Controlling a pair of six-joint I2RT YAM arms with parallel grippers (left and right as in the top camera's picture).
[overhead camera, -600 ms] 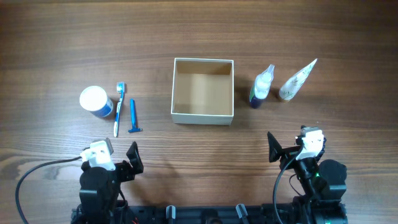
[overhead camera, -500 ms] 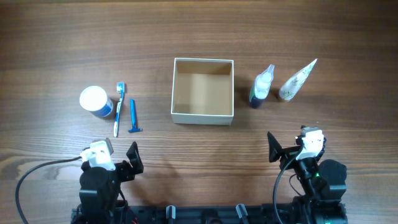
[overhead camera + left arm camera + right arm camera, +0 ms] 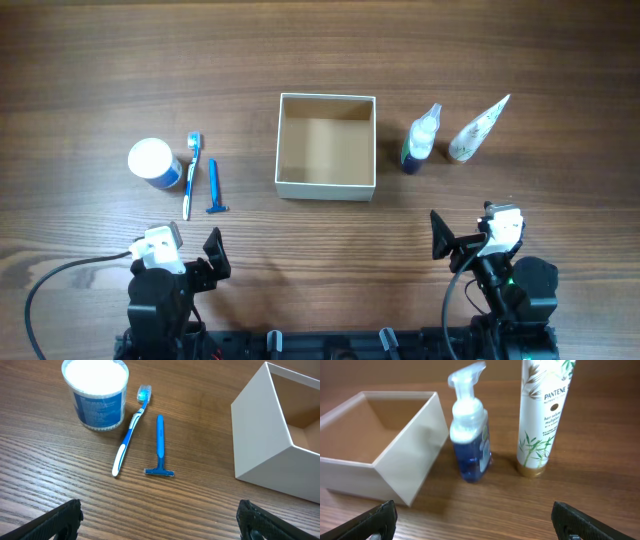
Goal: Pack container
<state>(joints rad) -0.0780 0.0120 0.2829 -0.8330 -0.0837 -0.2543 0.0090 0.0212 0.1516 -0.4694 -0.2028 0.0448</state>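
The container [image 3: 326,186] is a square open-top box with cream-white walls and a brown floor, empty, at the table's middle; it also shows in the left wrist view [image 3: 260,455] and the right wrist view [image 3: 400,467]. Left of it lie a blue toothbrush [image 3: 190,175], a blue razor [image 3: 213,187] and a round white-lidded blue jar [image 3: 152,162]. Right of it stand a blue pump bottle [image 3: 418,140] and a white Pantene tube [image 3: 476,130]. My left gripper [image 3: 160,522] is open and empty near the front edge. My right gripper [image 3: 480,522] is open and empty, in front of the bottles.
The wood table [image 3: 320,50] carries nothing else. A black cable [image 3: 60,275] loops at the front left beside the left arm base.
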